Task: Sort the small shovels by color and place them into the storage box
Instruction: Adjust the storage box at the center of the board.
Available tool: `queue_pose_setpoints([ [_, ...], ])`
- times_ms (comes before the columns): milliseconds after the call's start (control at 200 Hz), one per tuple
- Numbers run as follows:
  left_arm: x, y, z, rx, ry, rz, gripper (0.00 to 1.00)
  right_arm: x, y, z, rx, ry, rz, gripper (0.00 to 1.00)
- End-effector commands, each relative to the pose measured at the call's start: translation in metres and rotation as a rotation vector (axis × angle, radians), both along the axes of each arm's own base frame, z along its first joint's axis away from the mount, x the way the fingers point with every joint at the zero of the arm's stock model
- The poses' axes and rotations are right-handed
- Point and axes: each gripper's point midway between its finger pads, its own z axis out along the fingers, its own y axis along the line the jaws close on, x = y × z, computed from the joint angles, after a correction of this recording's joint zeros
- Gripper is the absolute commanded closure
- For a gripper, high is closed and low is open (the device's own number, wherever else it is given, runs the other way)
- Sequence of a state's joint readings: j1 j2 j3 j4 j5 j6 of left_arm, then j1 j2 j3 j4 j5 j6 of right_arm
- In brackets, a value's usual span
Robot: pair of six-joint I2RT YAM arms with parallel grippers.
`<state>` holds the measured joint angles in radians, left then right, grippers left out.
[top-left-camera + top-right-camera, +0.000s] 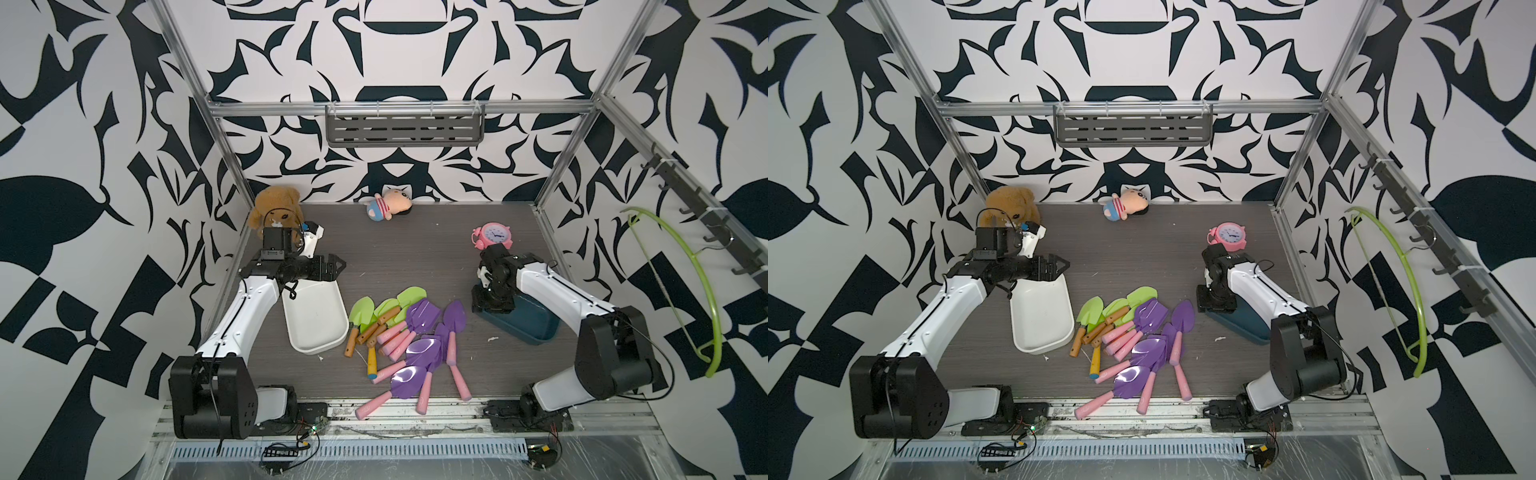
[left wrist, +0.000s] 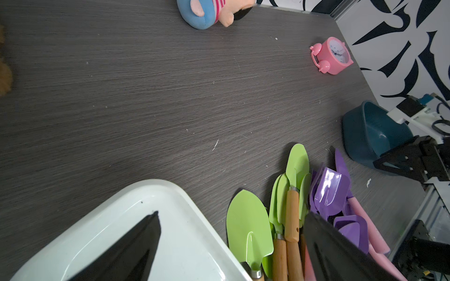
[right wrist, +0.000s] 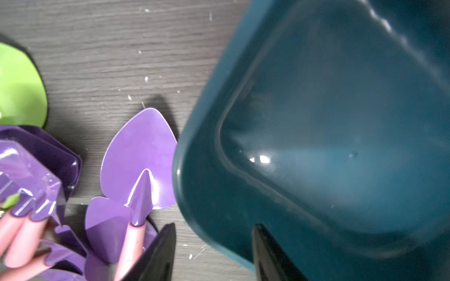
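Green shovels [image 1: 360, 309] ~5 | purple shovels [image 1: 455, 313] ~8 | white box [image 1: 316, 324] 1 | left fingers [image 2: 136, 243] wide | right fingers [image 3: 160, 253] astride teal box [image 3: 316, 121], grip unclear

Pairs glossy white link shells with bulky matte-black joint housings on the left arm [image 1: 257, 307] and the right arm [image 1: 557, 291] alike. Runs a thin black cable [image 1: 224, 328] along the left shell. Mounts a boxy black wrist camera [image 1: 274, 240]. Ends the left gripper [image 1: 341, 263] in black wedge-shaped fingers [image 2: 136, 243]. Shows small round holes on the shoulder housing [image 1: 249, 409].
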<state>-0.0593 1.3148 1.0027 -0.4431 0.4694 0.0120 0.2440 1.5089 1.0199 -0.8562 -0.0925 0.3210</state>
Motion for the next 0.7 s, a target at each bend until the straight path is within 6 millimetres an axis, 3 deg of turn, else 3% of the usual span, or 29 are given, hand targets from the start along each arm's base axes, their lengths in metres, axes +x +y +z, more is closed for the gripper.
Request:
queue_pose_setpoints([
  [0,-0.005,-0.003,-0.006,-0.013,0.026,-0.019,0.01,0.014,0.009,0.003,0.056,-0.048,-0.068,0.58],
  [185,-0.005,-0.004,-0.007,-0.023,0.033,-0.021,0.01,0.039,0.017,0.004,0.115,-0.123,-0.178,0.73],
  [465,-0.007,-0.006,-0.008,-0.036,0.038,-0.023,0.01,0.069,0.023,0.004,0.139,-0.178,-0.248,0.81],
  [520,-0.007,-0.005,-0.007,-0.033,0.036,-0.023,0.01,0.070,0.022,0.009,0.129,-0.182,-0.234,0.79],
  [600,-0.008,-0.005,-0.008,-0.031,0.036,-0.024,0.01,0.064,0.019,0.019,0.106,-0.182,-0.185,0.66],
  [695,-0.010,-0.006,-0.009,-0.032,0.039,-0.027,0.01,0.043,0.007,0.030,0.031,-0.132,-0.115,0.56],
])
